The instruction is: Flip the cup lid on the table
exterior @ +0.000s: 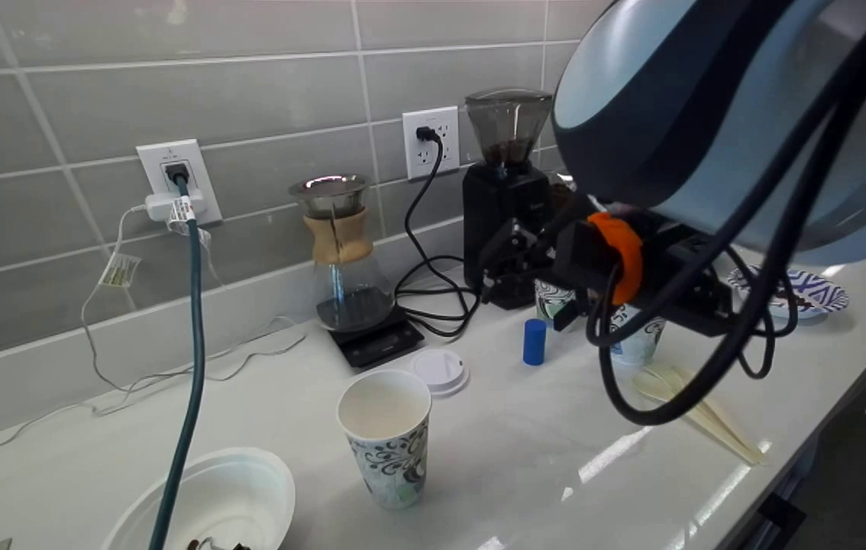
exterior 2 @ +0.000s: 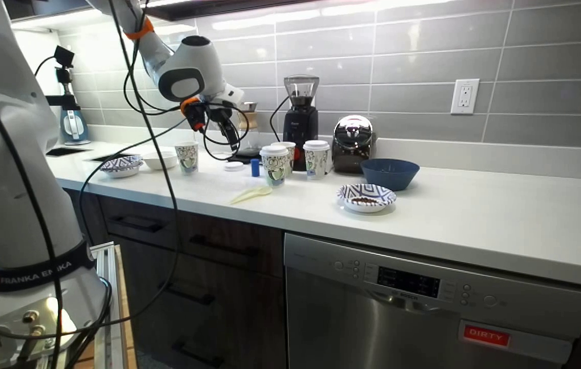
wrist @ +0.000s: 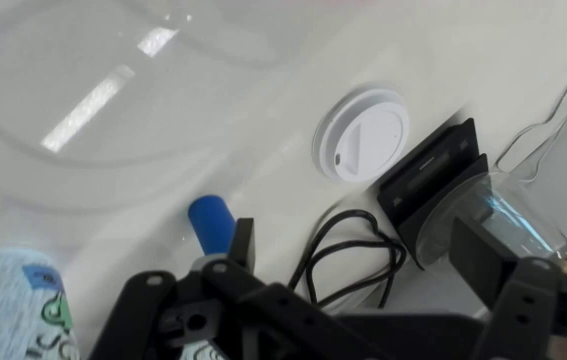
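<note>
The white cup lid (exterior: 439, 370) lies flat on the white table (exterior: 509, 473), its raised top with the sip hole facing up in the wrist view (wrist: 363, 135). It also shows in an exterior view (exterior 2: 234, 166). My black gripper (wrist: 361, 252) is open, with a wide gap between its fingers and nothing held. In an exterior view the gripper (exterior: 528, 298) hangs above the table, to the right of the lid and apart from it. The lid lies ahead of the fingertips in the wrist view.
A black scale (wrist: 431, 170) with a glass carafe (exterior: 353, 302) stands close beside the lid. An open paper cup (exterior: 395, 466) and a blue cylinder (wrist: 212, 222) stand near it. A black grinder (exterior 2: 301, 123), its cord, lidded cups (exterior 2: 275, 166) and pale spoons (exterior: 708, 420) are around.
</note>
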{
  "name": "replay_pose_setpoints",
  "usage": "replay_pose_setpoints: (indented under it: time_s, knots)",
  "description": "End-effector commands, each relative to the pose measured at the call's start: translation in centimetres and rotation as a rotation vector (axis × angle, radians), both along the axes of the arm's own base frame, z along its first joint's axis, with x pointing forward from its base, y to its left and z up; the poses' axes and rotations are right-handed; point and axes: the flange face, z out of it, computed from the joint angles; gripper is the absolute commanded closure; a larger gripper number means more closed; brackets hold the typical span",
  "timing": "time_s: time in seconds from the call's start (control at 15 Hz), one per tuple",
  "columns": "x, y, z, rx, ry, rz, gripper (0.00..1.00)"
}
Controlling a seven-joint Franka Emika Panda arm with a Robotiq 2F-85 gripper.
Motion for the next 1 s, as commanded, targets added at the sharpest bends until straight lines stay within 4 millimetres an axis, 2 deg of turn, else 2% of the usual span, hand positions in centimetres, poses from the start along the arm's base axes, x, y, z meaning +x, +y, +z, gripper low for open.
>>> replay_pose_setpoints:
  time_s: [0.0, 0.27, 0.53, 0.93]
  knots:
    - [-0.1, -0.5, 4.1, -0.131, -0.057, 0.045, 0.0]
    - [0.6, 0.2, 7.2, -0.233, -0.095, 0.13, 0.0]
    - [0.8, 0.7, 8.6, -0.303, -0.067, 0.245, 0.0]
    - [-0.1, -0.5, 10.0, -0.403, -0.055, 0.376, 0.0]
